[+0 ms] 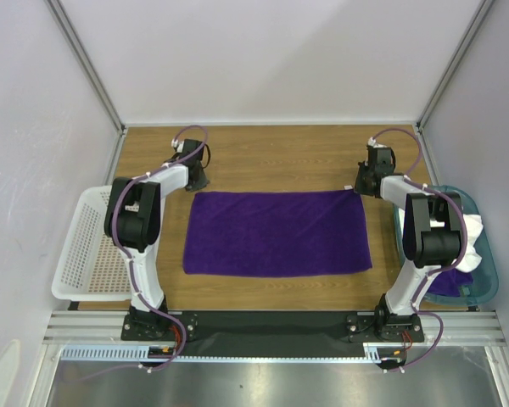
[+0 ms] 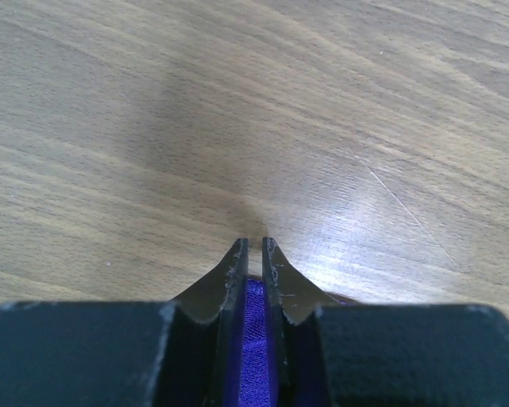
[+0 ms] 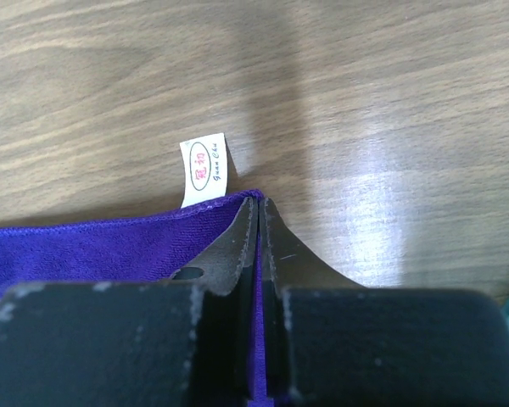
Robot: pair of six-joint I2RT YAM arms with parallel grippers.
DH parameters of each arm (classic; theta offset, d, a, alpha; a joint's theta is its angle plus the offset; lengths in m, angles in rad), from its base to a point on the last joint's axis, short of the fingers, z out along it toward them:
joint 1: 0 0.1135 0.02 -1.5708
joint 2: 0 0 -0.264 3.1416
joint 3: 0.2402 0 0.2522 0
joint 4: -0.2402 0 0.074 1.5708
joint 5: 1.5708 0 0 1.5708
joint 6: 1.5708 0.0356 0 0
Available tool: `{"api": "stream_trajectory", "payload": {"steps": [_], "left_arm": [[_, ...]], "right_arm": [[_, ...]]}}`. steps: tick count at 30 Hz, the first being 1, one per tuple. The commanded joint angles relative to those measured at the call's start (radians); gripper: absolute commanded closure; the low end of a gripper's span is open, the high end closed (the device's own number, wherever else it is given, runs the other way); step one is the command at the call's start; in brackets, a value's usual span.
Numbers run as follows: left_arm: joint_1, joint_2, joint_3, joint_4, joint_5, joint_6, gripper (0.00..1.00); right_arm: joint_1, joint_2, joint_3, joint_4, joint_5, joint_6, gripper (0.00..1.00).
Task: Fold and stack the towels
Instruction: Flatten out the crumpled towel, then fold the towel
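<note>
The left end effector [image 2: 254, 246] is almost shut. It holds nothing; the purple towel [image 2: 253, 339] lies just behind its fingers. The right end effector [image 3: 259, 203] is shut tight on the same towel, right at the corner next to the little white tag [image 3: 205, 170]. Both tips are down low, just over the wood of the table [image 1: 280, 144].

From above, the purple towel lies flat and spread out in the middle of the table. Each arm is at one far corner, the left arm beside the far left one and the right arm holding the far right one.

I think this is the start of the first fold. Once the left arm grips its corner too, both arms need to lift their corners together and bring them toward the near edge, so the far half lands on the near half. They should move at the same speed, or the towel may go crooked.

A white towel [image 1: 473, 229] waits in the teal bin [image 1: 489, 273] on the right. The white basket [image 1: 89, 246] sits on the left.
</note>
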Motion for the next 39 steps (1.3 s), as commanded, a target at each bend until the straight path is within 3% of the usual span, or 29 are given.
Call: {"api": "stream_trajectory", "payload": {"steps": [1,4,5,7,9,13,20,29,39], "left_arm": [[0.008,-0.010,0.006,0.019,0.001,0.021,0.82],[0.008,-0.052,-0.037,0.077,0.006,0.036,0.80],[0.008,-0.079,-0.042,0.088,0.006,0.048,0.78],[0.008,-0.113,-0.045,0.087,-0.006,0.058,0.77],[0.005,-0.174,-0.059,0.094,0.001,0.059,0.71],[-0.028,-0.304,-0.140,0.136,-0.006,0.044,0.67],[-0.074,-0.398,-0.270,0.186,-0.041,-0.062,0.66],[-0.072,-0.288,-0.292,0.196,-0.032,-0.169,0.68],[-0.040,-0.193,-0.281,0.193,-0.011,-0.277,0.74]], "right_arm": [[-0.005,0.021,0.052,0.000,0.029,0.015,0.97],[-0.007,0.026,0.070,-0.013,0.040,0.014,0.89],[-0.005,0.024,0.085,-0.023,0.044,0.014,0.78],[-0.007,0.012,0.101,-0.042,0.032,0.011,0.70],[-0.005,-0.017,0.122,-0.064,-0.010,0.012,0.47],[-0.002,-0.106,0.127,-0.093,-0.035,0.053,0.33],[0.028,-0.244,0.044,-0.136,-0.026,0.173,0.30],[0.033,-0.339,-0.174,-0.138,0.025,0.365,0.33],[0.033,-0.430,-0.246,-0.179,0.064,0.406,0.34]]}}
